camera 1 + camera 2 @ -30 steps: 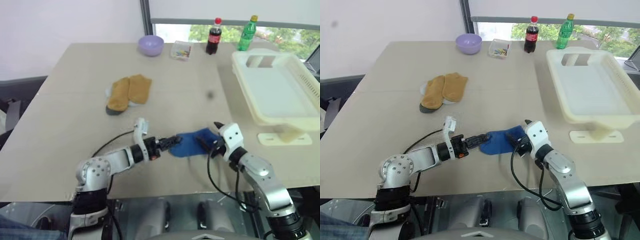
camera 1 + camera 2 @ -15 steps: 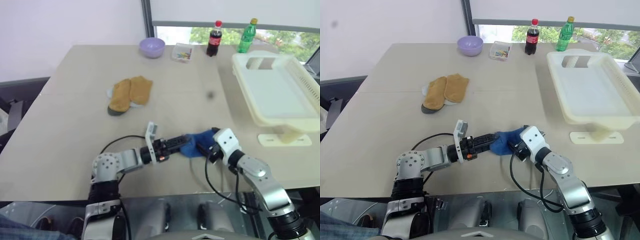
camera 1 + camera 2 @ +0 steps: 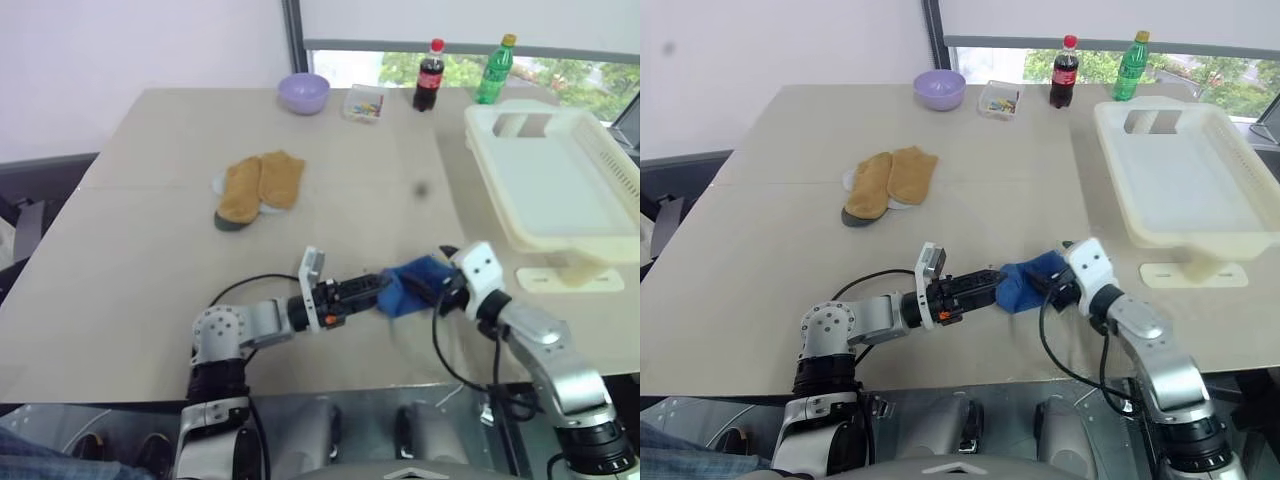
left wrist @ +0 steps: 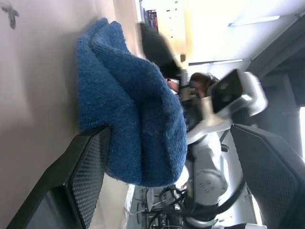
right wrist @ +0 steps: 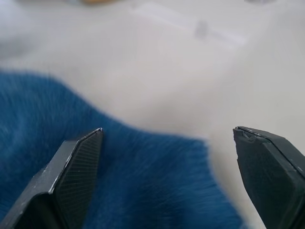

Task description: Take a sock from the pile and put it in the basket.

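My left gripper (image 3: 992,288): fingers spread wide, lying level along the table, one finger (image 4: 81,176) against the near edge of the blue sock (image 3: 1025,284), nothing clamped. My right gripper (image 3: 1052,284): fingers (image 5: 71,176) likewise wide, at the sock's other side, the fuzzy blue cloth between and under them, not pinched. Blue sock: bunched in a fold on the table (image 3: 130,250) between my two grippers, near the front edge, well apart from the pile (image 3: 255,187). Step in hand, by my reading: securing the sock taken from the pile; it is not yet held. Next move calls for one gripper to close on the fold, most likely the right as it is nearer the basket (image 3: 560,185), then a lift and a carry to the right and away over the basket's near wall. Pile: mustard-tan socks with a dark sole showing, mid-table to the left. Other items: lilac bowl (image 3: 303,92), small clear box (image 3: 362,102), cola bottle (image 3: 428,74) and green bottle (image 3: 493,69) along the far edge, all off the route. Obstruction: only the basket's raised rim; the sock must clear it.
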Controlling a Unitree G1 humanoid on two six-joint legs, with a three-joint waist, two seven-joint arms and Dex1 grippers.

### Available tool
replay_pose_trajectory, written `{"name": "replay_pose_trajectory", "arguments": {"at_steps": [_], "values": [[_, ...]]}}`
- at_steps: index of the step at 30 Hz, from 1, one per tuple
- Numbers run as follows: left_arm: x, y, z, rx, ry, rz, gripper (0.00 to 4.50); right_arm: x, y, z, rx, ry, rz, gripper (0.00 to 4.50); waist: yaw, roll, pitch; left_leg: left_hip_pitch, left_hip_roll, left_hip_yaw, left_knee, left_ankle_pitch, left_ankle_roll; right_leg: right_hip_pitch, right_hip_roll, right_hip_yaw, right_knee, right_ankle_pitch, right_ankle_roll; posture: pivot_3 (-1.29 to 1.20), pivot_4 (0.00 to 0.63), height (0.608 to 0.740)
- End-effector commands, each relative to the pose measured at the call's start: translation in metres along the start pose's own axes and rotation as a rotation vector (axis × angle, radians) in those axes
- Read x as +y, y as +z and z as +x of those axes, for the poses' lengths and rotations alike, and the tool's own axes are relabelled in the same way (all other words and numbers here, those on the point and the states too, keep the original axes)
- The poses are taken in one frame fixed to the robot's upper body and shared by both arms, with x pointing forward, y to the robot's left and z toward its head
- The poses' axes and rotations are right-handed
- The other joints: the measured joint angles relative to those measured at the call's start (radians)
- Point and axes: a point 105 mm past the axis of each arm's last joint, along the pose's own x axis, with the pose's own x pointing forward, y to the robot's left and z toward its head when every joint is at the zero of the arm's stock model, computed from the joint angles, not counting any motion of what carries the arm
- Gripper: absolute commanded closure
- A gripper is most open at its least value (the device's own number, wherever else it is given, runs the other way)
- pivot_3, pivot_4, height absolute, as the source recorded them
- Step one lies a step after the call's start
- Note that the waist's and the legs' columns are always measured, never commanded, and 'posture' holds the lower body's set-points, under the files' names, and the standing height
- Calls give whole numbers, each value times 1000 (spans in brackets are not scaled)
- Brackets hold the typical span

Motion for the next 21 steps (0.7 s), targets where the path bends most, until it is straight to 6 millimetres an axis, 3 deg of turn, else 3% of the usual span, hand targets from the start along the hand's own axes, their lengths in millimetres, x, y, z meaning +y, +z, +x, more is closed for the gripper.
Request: {"name": "replay_pose_trajectory", "arguments": {"at_steps": [1,5,9,15,21], "values": [[-3,-2,3,6,-35,-18,212,-13,10,-5,-16,-41,-13,0,0,0,0,0,0,0,0,0,0,0,0,0,0,0,0,0,150,740],[-6,0,9,5,-60,-22,212,-12,-26,-6,137,-36,-73,0,1,0,0,0,-1,0,0,0,1,0,-2,0,0,0,0,0,150,740],[-12,2,17,6,-93,-20,212,2,-40,-4,178,1,-28,0,-1,-1,1,-1,-1,0,0,0,1,0,-2,0,-1,0,0,0,150,740],[-13,6,32,-3,-108,-26,212,8,-30,4,144,9,-15,0,-4,-2,1,-1,0,0,0,0,1,0,-1,0,-1,0,0,0,150,740],[-11,16,39,-39,-107,-33,212,-4,-22,-5,142,-19,-25,0,-1,-3,2,-1,0,0,0,-1,1,-1,-1,-1,-1,0,0,0,150,740]]}}
